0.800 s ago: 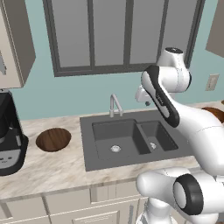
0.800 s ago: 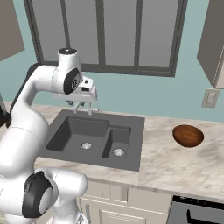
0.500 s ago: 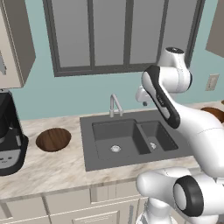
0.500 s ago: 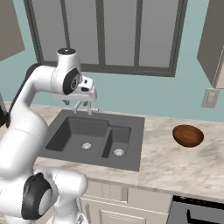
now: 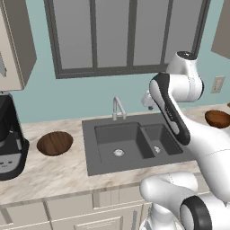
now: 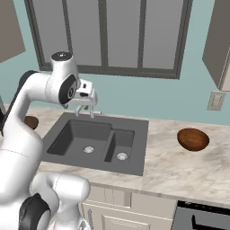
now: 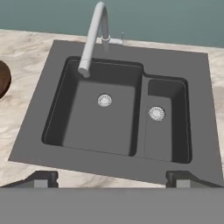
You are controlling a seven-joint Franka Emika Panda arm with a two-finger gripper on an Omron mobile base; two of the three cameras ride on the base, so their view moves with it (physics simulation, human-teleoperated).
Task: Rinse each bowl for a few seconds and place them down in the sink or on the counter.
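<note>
Nothing is picked up yet — the gripper (image 7: 111, 178) hangs with jaws wide apart and empty above the sink (image 7: 131, 57), one bowl (image 5: 55, 143) on the counter (image 5: 54, 168) to its left, the redder bowl (image 6: 193, 139) to its right — so a reach to a rim likely comes next.

You see the left bowl (image 7: 2, 78) cut by the hand view's edge, and the arm hides most of it (image 6: 31, 121) from the right.

Teal wall (image 5: 67, 96), grey-framed window (image 5: 128, 33) above, cream cabinet fronts (image 5: 85, 209) below, wall outlet (image 6: 215, 100)
</note>
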